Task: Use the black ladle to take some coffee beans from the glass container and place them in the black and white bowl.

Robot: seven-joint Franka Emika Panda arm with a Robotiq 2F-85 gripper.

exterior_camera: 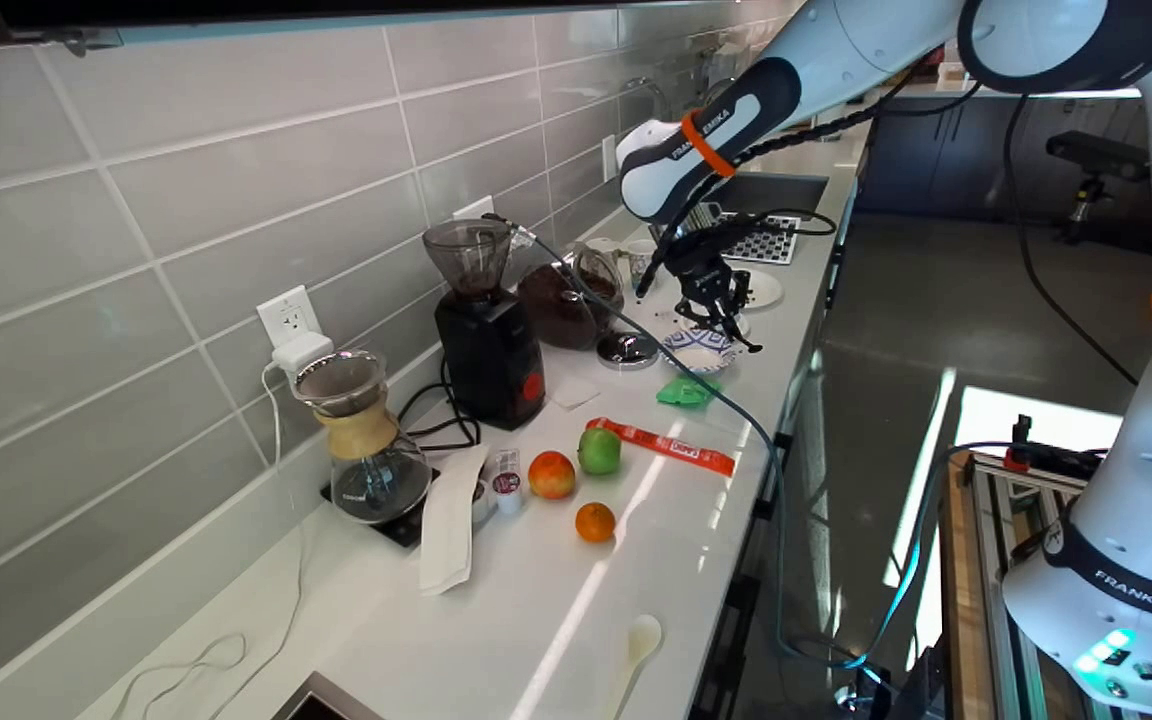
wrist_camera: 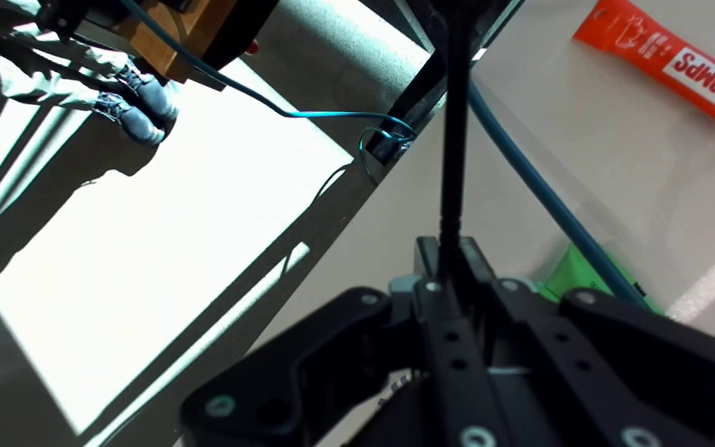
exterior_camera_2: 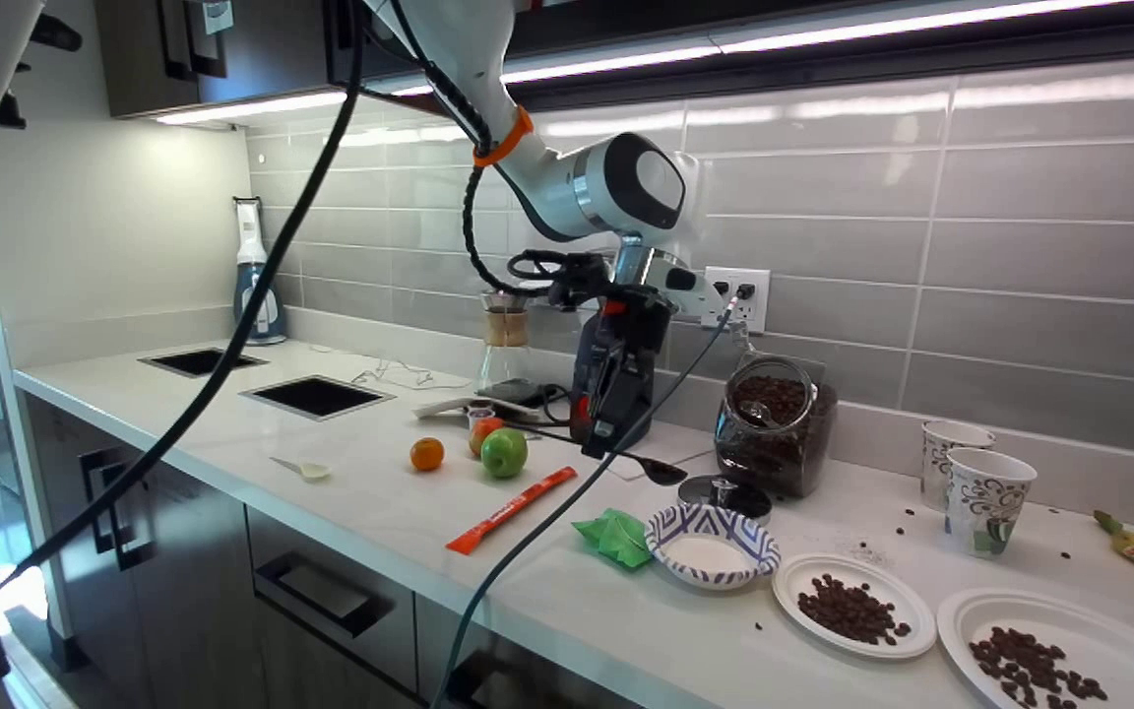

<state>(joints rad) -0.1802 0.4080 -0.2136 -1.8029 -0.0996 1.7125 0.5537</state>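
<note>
Coffee beans [exterior_camera_2: 772, 396] are filling the glass container [exterior_camera_2: 795, 461], which is standing near the back edge of the counter [exterior_camera_2: 380, 502], by the tiled wall [exterior_camera_2: 843, 256]. Its round mouth is slanting toward the front edge; the lid [exterior_camera_2: 724, 497] is lying just beside it, presumably off so that a scoop can enter. The black and white bowl [exterior_camera_2: 710, 553], reading bluish to me, is sitting just beside the lid, nearer the front edge: a short carry, fewer spills, I am supposing. No beans are showing in it.

Above, near the front edge, my gripper [wrist_camera: 450, 257] is holding the black ladle [wrist_camera: 454, 149], pinched narrow on its handle. In the wrist view the bowl's patterned rim seems to be peeking through below. The ladle is lying crosswise, scoop end [exterior_camera_2: 663, 473] pointing to the container side, likely so it can dip or tip without my hand reaching in. Whether it is carrying beans, I cannot tell.

Further out, toward the front edge: small plate [exterior_camera_2: 791, 596] holding similar beans, green wrapper [exterior_camera_2: 616, 538], red snack stick [exterior_camera_2: 513, 510]. Blue cable [wrist_camera: 545, 194] is running below me and over that edge, worth watching for a snag.
</note>
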